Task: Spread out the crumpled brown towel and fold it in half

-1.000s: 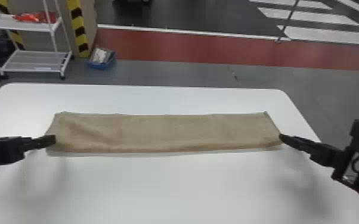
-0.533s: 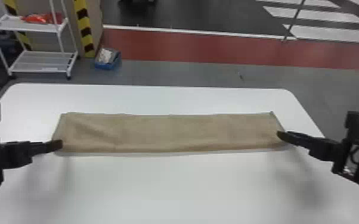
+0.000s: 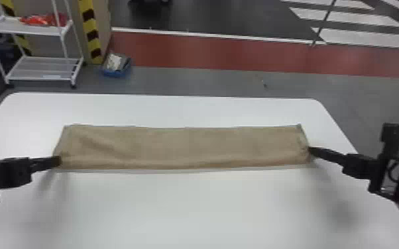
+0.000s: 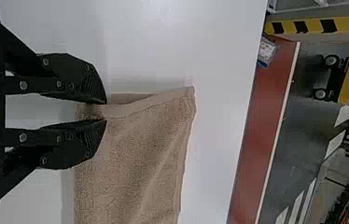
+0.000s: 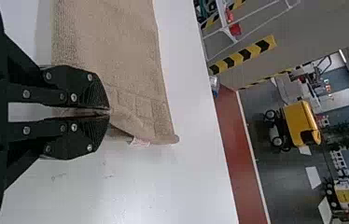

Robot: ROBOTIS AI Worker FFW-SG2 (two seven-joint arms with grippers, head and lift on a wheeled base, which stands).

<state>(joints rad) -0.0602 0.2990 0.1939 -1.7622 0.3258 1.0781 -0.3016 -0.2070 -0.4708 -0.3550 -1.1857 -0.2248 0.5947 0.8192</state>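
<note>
"Worktop [image 3: 189, 212]: white, with a shelf rack [image 3: 43, 78] beyond at ten o'clock. Where does the towel [image 3: 182, 145] lie?"

"Across the worktop, nine to three, a long flat strip. Spreading appears complete; the half-fold looks made, though its layers want confirming."

"Condition of the jaws?"

"Left gripper [image 4: 106, 111], at the strip's eight o'clock corner: jaws narrowly parted. Right gripper [image 5: 109, 112], near four o'clock: jaws closed on the towel."

"Outstanding items?"

"Probably release on the right, then withdrawal, with light smoothing if required."

"Differences between views?"

"Head view gives the full length. Left wrist view resolves the gap between the jaws; right wrist view adds a pale tag [image 5: 140, 142] under the towel's edge."
</note>
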